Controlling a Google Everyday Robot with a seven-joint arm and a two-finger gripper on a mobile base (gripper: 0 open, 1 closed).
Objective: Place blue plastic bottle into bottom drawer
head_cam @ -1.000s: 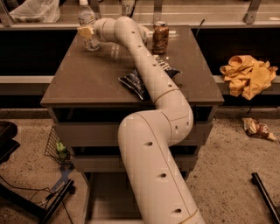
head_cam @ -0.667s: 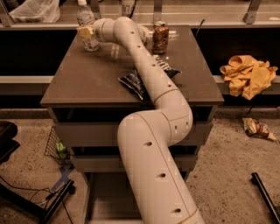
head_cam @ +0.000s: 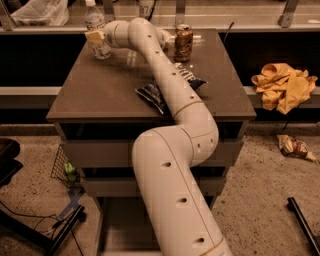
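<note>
The blue plastic bottle [head_cam: 94, 22], clear with a white cap, stands upright at the far left corner of the cabinet top [head_cam: 100, 95]. My gripper [head_cam: 96, 39] is at the bottle's lower half, against its label, with the arm stretched across the top from the front. The bottom drawer [head_cam: 117, 222] stands pulled out at the cabinet's foot, its pale floor showing left of my arm and the rest hidden behind it.
A brown drink can [head_cam: 183, 42] stands at the far right of the top. A dark chip bag [head_cam: 152, 94] lies mid-top under my arm. A yellow cloth [head_cam: 285, 85] and a wrapper [head_cam: 294, 147] lie right; a plastic bag [head_cam: 40, 12] lies behind.
</note>
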